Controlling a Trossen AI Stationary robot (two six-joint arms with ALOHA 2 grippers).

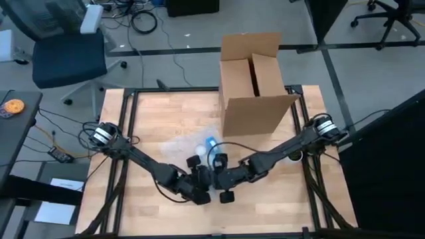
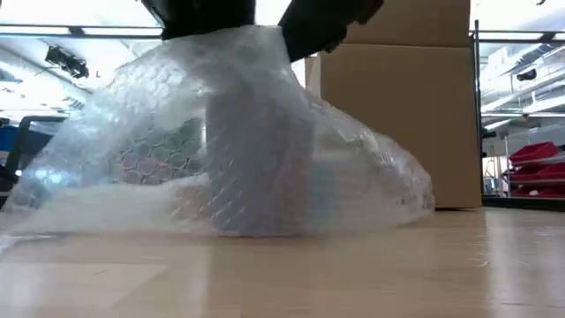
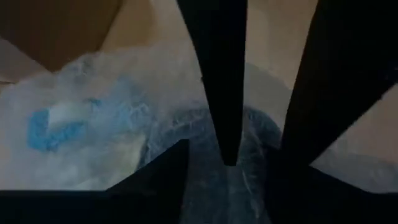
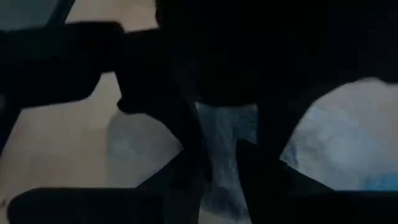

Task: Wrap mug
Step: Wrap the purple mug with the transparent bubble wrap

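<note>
Near the middle of the light wooden table, a little toward its front edge, both dark arms meet over a crumpled sheet of clear bubble wrap. The low view shows the sheet draped like a tent over an upright, pale cylindrical mug, whose outline shows through the plastic; the wrap spills onto the tabletop on both sides of it. A blue-and-white patch shows through the plastic in the left wrist view; what it is cannot be told.

The left gripper sits just on the front side of the bundle, and the left wrist view shows its dark fingers spread apart, with wrap lying under and between them rather than pinched. The right gripper is right beside it, almost touching; its wrist view is too dark and crowded to say whether its fingers are closed on the sheet, so that cannot be told.

Behind the bundle, toward the table's back edge, stands an open brown cardboard box with its flaps up.

The step in hand appears to be folding the sheet over the mug: the cover is on, but loose and untucked. The next move likely calls for one gripper to pin the mug through the wrap while the other pulls a free edge around and under, taking care not to tip the mug.
</note>
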